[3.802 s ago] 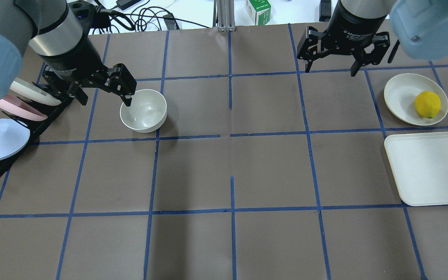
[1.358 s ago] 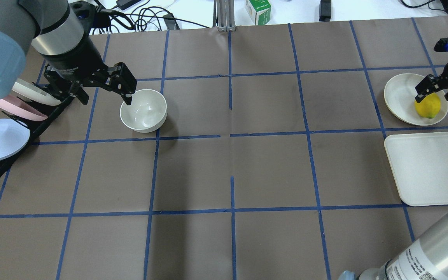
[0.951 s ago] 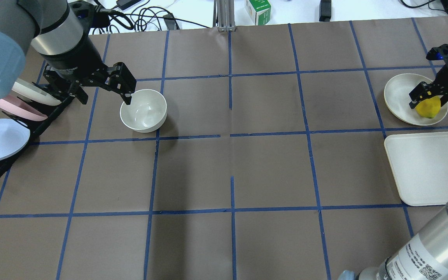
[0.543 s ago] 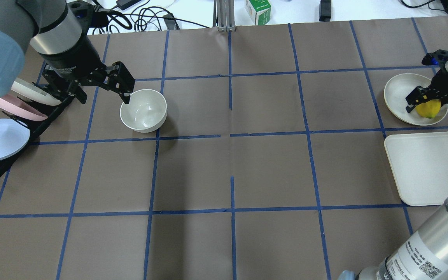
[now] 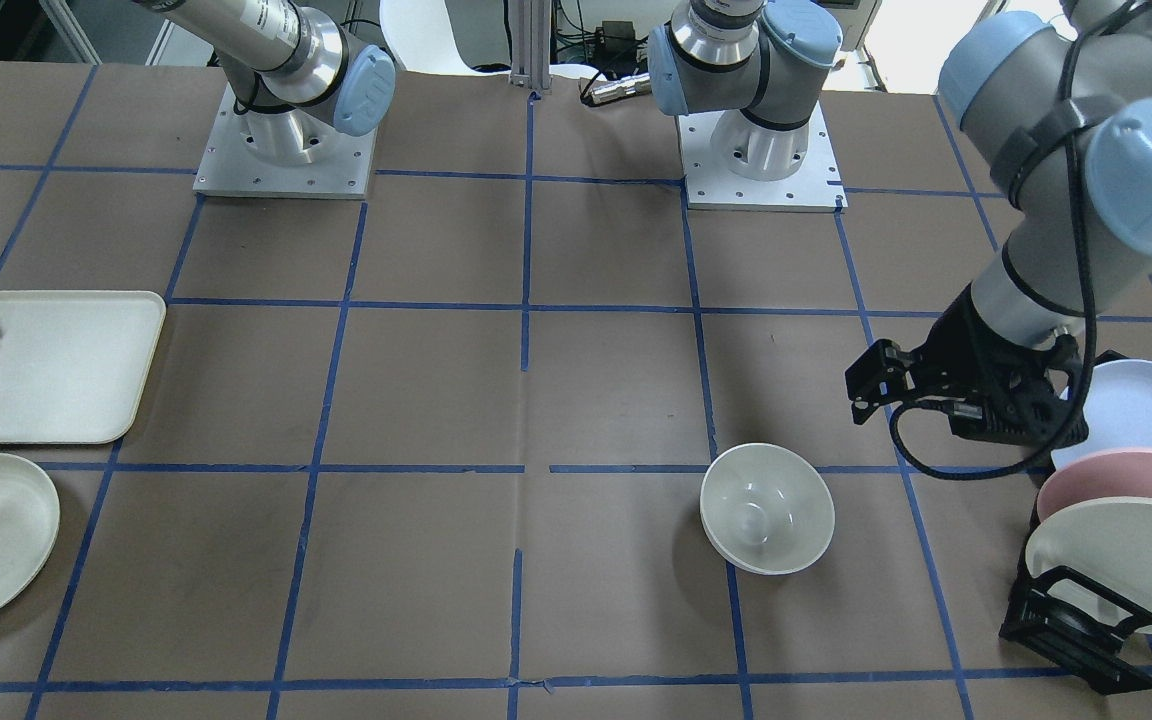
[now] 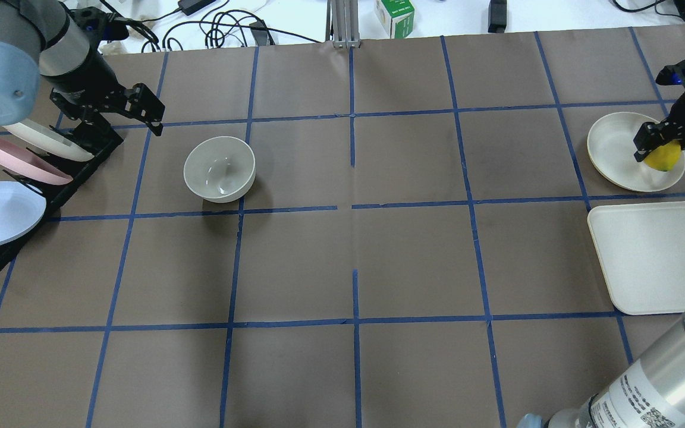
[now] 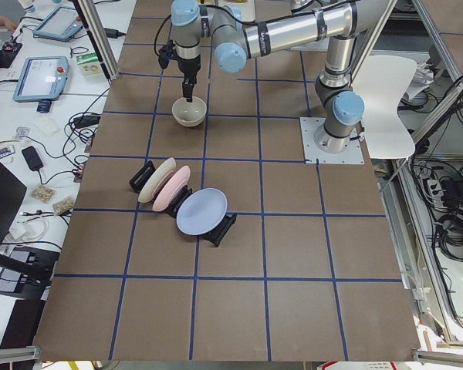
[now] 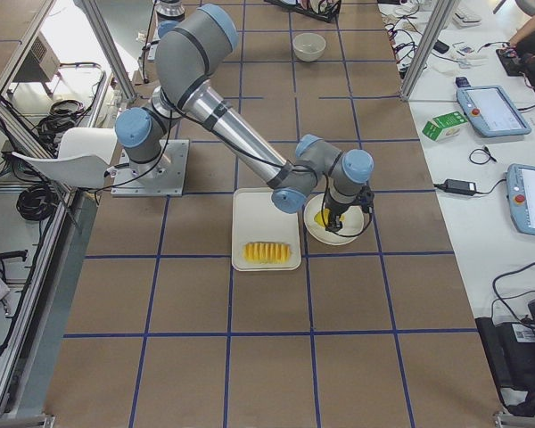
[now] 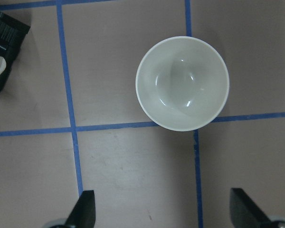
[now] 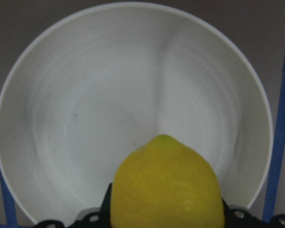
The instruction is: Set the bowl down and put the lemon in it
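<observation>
Left hand [image 9: 164, 209], wide open and empty, is reaching down to the bowl [image 6: 219, 169]; right hand [image 6: 663, 145], clamped on the lemon [image 6: 665, 159], is lifting it by the worktop's right edge.

Glossy off-white bowl [image 6: 219, 169], smooth yellow lemon [image 10: 166, 190], matt speckled plate [image 10: 85, 118], matt brown paper tabletop [image 6: 414, 261]

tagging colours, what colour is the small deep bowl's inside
Pale greenish-grey inside the glossy off-white round bowl; best in the left wrist view.
</observation>
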